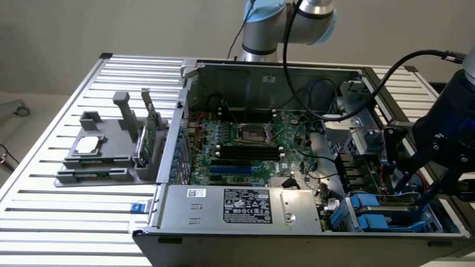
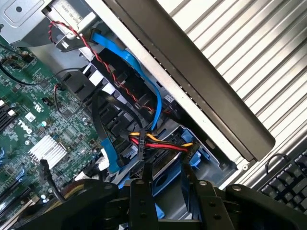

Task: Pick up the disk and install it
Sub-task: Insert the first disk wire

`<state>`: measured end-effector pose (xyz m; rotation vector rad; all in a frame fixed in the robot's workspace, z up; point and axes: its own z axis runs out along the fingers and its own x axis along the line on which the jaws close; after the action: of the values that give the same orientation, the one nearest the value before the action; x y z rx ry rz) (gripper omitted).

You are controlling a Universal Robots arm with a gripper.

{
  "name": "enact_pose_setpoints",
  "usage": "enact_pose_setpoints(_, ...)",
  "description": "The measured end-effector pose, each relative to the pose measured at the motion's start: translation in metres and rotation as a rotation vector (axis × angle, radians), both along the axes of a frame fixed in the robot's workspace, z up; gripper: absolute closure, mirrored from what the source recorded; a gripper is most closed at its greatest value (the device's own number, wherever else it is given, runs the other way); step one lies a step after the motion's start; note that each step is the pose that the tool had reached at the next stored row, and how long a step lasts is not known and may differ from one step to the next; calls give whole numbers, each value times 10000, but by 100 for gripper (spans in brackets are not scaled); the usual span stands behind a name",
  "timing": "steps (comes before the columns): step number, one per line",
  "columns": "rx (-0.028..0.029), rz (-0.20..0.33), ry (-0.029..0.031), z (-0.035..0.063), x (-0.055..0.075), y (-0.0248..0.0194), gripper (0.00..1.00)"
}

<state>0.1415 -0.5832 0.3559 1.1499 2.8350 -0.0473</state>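
In the exterior view, an open computer case (image 1: 260, 72) sits on the slatted table (image 1: 74, 217), with a grey holder (image 1: 97, 161) at the exterior view's left. The arm reaches down over the case's near corner at the exterior view's right, with the gripper (image 1: 421, 186) low above the blue drive bay (image 1: 371, 214).

In the wrist view, a blue cable (image 2: 144, 72) and a red-yellow wire bundle (image 2: 158, 141) cross just ahead. The gripper (image 2: 165, 175) is part open above the blue drive bay, with nothing between its fingers.

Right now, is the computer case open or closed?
Open: the case has one side uncovered, leaving the motherboard exposed inside.
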Motion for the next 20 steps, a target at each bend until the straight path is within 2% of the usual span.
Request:
enact_pose_setpoints(11, 8, -399, 0, -3, 72, -14, 63)
enact_pose_setpoints(20, 8, -832, -6, -53, 82, -54, 63)
